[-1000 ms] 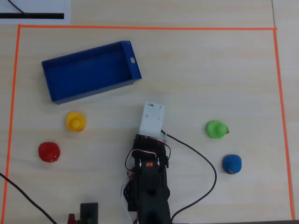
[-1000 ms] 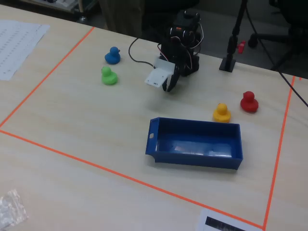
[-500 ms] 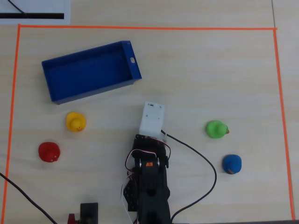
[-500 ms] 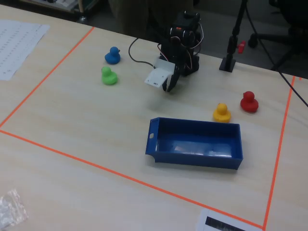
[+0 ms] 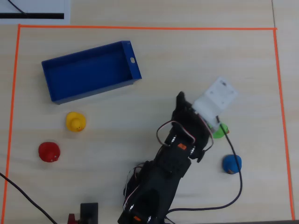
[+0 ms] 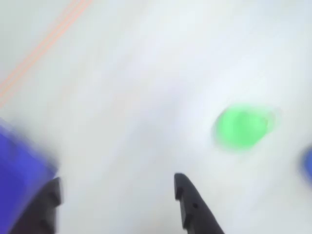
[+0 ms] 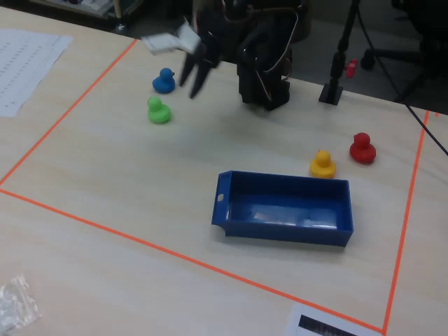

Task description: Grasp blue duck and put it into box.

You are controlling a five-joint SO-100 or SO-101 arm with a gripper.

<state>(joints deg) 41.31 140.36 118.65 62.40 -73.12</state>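
Note:
The blue duck stands on the table at the right, to the right of the arm. It also shows in the fixed view and as a blue blur at the right edge of the wrist view. The box, a blue low-walled tray, lies empty at the upper left, seen too in the fixed view and blurred at the wrist view's left edge. My gripper is open and empty, raised above the table beside the green duck, apart from the blue duck. It also shows in the wrist view and the fixed view.
A green duck sits just above the blue one, partly under my white camera mount; it also shows in the wrist view. A yellow duck and a red duck stand at the left. Orange tape borders the workspace.

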